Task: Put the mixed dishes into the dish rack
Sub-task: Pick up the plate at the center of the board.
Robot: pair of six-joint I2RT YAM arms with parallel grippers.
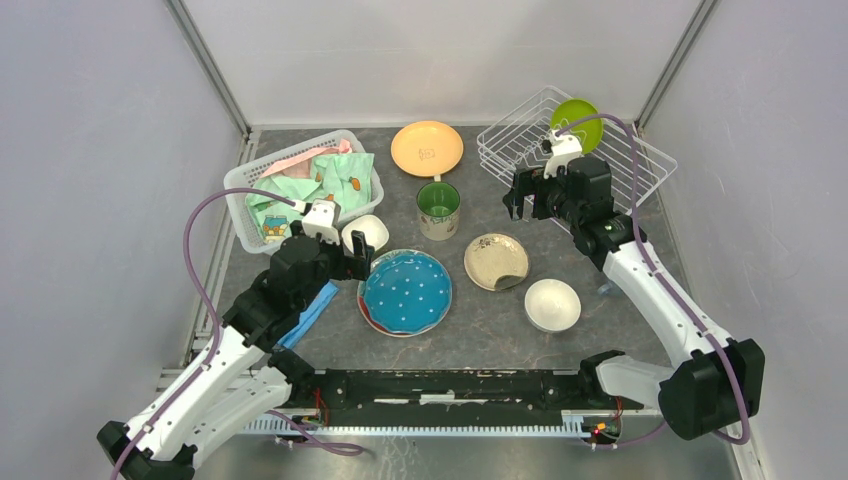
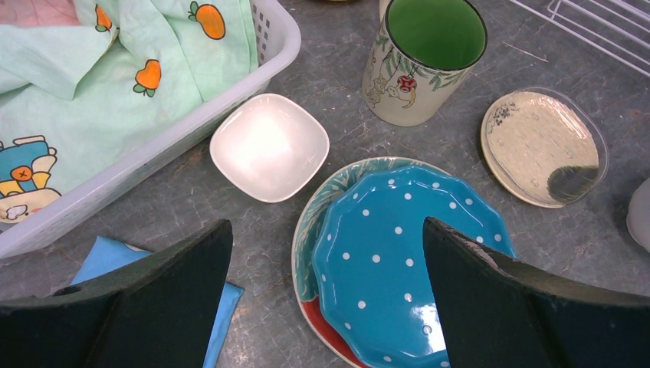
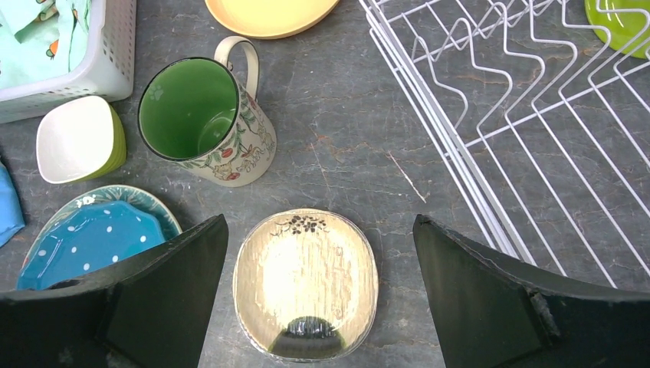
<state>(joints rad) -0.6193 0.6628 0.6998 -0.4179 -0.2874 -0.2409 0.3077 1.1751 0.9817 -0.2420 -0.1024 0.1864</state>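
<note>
Left gripper (image 2: 326, 224) and right gripper (image 3: 320, 220) gape empty; the flat cream plate (image 3: 305, 280) beside the dish rack (image 3: 498, 115) could skid under a shallow pinch.

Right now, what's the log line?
left gripper open, by blue dotted plate | right gripper open, near cream plate | dish rack holds lime-green plate

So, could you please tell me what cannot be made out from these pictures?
Lower plate beneath the blue dotted plate: top and left wrist views show only its rim; the blue plate covers the rest.
Lime-green plate in the dish rack: top view, partly behind the right arm; right wrist view, cut off by the corner.
Blue cloth: top view, mostly under the left arm.
Orange plate: motif too small in top view.
</note>
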